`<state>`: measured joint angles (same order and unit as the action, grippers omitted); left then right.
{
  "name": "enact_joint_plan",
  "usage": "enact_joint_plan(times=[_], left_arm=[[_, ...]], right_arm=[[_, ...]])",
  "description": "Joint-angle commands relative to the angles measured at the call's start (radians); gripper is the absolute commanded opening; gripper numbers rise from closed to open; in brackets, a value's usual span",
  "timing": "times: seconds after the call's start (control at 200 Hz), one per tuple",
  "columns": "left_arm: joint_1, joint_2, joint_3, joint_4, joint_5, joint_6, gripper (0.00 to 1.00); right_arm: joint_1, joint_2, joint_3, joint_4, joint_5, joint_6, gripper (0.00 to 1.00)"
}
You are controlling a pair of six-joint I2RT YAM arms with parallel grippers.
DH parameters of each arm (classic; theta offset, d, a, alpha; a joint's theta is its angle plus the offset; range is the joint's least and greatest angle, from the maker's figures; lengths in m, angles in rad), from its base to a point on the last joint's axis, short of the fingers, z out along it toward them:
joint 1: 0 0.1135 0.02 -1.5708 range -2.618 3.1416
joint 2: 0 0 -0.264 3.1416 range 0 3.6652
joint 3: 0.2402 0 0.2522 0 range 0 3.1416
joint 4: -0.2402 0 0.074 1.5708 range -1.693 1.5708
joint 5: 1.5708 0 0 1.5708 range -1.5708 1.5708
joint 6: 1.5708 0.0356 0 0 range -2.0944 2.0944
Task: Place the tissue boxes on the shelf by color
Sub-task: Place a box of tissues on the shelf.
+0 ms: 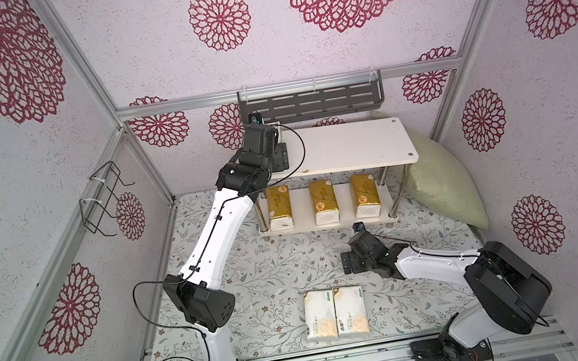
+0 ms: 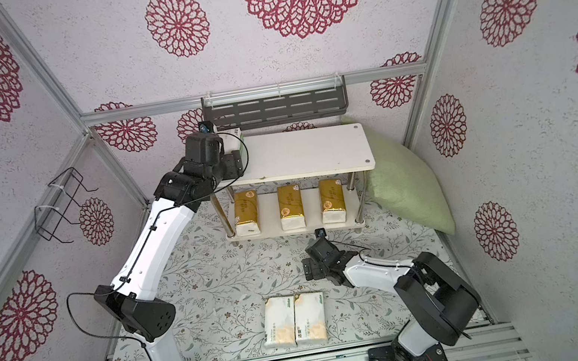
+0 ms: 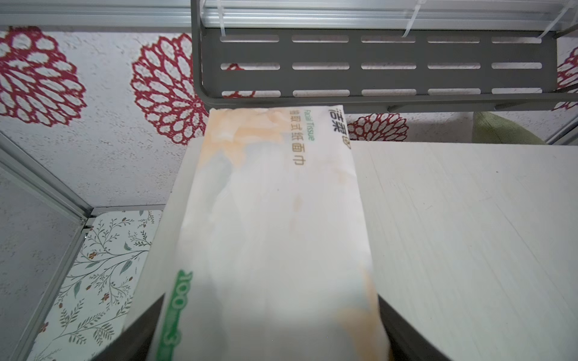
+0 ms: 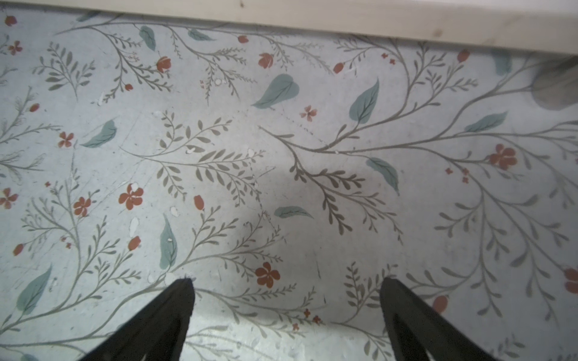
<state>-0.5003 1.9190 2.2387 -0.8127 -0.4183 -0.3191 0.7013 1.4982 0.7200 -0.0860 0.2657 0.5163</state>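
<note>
Because gold packs (image 1: 324, 201) fill the shelf's (image 1: 353, 147) lower board, a white pack (image 3: 269, 203) lies on top between the fingers of the left gripper (image 3: 270, 300), grip uncertain; right gripper (image 4: 286, 281) gapes empty.

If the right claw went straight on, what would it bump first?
Probably the flowery mat: the open right gripper points down at a bare patch, short of the shelf. Depth is unclear.

"What colours were on the shelf (image 1: 353, 147)?"

"White boards, chrome posts. The three gold packs (image 1: 324, 201) shone, with white ends."

"And the other packs?"

"The two white packs (image 1: 320, 316) bore pale orange blotches and green lettering, as did the third pack (image 3: 275, 218). The mat (image 1: 274, 270) showed grey-green sprigs and small red flowers; the walls (image 1: 142, 55), crimson rosettes on off-white. The wall rack (image 1: 310, 103) was dark grey."
</note>
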Motion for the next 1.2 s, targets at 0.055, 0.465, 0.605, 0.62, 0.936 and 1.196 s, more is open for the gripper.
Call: enact_joint_plan(times=[0.055,0.465,0.605,0.62,0.936,1.196], left_arm=[[0.009,0.016,0.002,0.018,0.002,-0.006,0.9],[0.008,0.005,-0.01,0.039,0.019,-0.01,0.98],[0.008,-0.013,-0.026,0.058,0.037,-0.023,0.97],[0.008,-0.014,-0.027,0.059,0.039,-0.024,0.97],[0.009,-0.027,-0.032,0.061,0.035,-0.023,0.97],[0.009,-0.032,-0.033,0.066,0.027,-0.017,0.97]], right_arm=[[0.006,0.002,0.037,0.005,0.006,0.011,0.99],[0.009,-0.001,0.029,0.008,0.007,0.014,0.99],[0.01,0.003,0.028,0.012,0.007,0.016,0.99],[0.01,0.003,0.029,0.013,0.007,0.016,0.99],[0.015,0.01,0.025,0.017,0.007,0.017,0.99],[0.017,0.01,0.026,0.02,0.007,0.019,0.99]])
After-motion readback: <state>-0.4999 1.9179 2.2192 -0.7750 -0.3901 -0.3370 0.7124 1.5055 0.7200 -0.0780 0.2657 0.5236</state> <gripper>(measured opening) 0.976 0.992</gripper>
